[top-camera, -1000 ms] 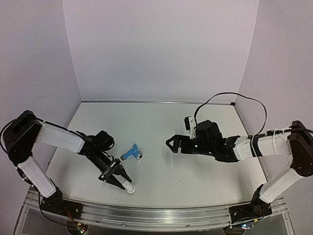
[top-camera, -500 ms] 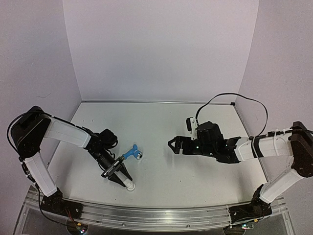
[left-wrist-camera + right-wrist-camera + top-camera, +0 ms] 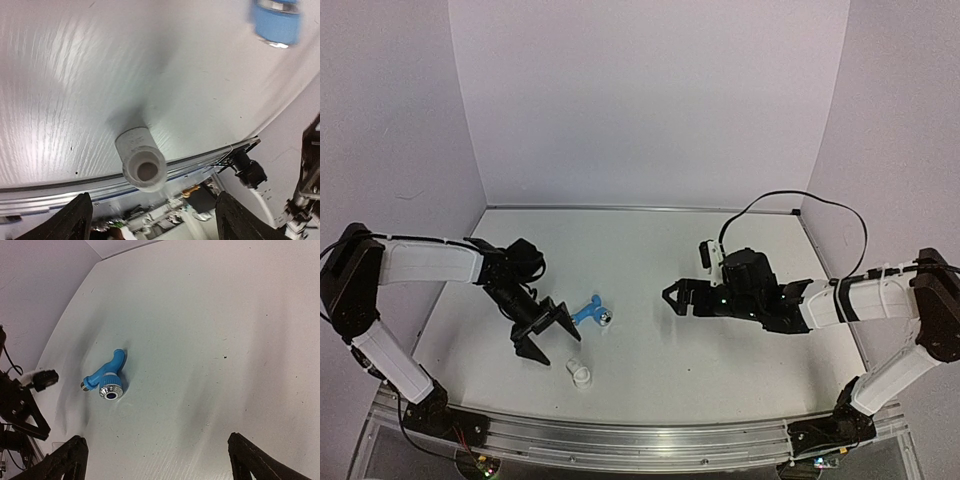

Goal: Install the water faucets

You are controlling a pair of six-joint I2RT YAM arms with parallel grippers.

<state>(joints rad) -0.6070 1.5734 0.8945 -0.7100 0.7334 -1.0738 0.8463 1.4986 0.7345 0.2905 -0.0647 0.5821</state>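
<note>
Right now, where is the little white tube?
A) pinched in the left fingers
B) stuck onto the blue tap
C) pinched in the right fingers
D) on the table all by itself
D: the white tube sits alone on the table, apart from the open left fingers and from the blue tap.

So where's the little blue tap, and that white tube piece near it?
blue tap (image 3: 106,376): right wrist view, on the middle of its body, above the knob.
white tube piece (image 3: 137,150): left wrist view, on its outer wall behind the open end.
</note>
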